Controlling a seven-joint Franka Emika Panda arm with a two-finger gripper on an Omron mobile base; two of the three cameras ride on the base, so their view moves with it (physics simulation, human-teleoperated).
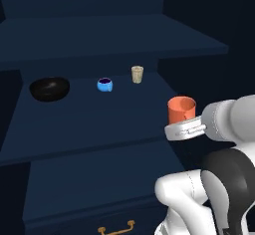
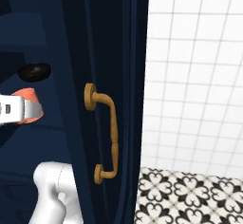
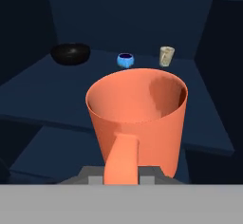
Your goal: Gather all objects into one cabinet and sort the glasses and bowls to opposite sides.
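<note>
My gripper (image 1: 183, 127) is shut on the orange-red cup (image 1: 181, 109), holding it upright by its handle near the right front of the cabinet's middle shelf (image 1: 99, 117). The hand view looks into the cup (image 3: 137, 118) from close behind. On that shelf stand the black bowl (image 1: 49, 88) at the left, the blue cup (image 1: 104, 84) in the middle and the beige cup (image 1: 137, 73) to its right. From the hand camera the bowl (image 3: 70, 53), blue cup (image 3: 125, 60) and beige cup (image 3: 166, 56) lie beyond the held cup. The right base view catches the orange cup (image 2: 28, 96) and the bowl (image 2: 34, 71).
The open navy cabinet door (image 2: 102, 76) with its gold handle (image 2: 108, 133) stands just right of the arm. Beyond it are a white tiled wall (image 2: 199, 66) and patterned floor (image 2: 190, 199). Another shelf (image 1: 99, 35) lies above, one (image 1: 99, 179) below, and a gold drawer handle (image 1: 116, 227) at the bottom.
</note>
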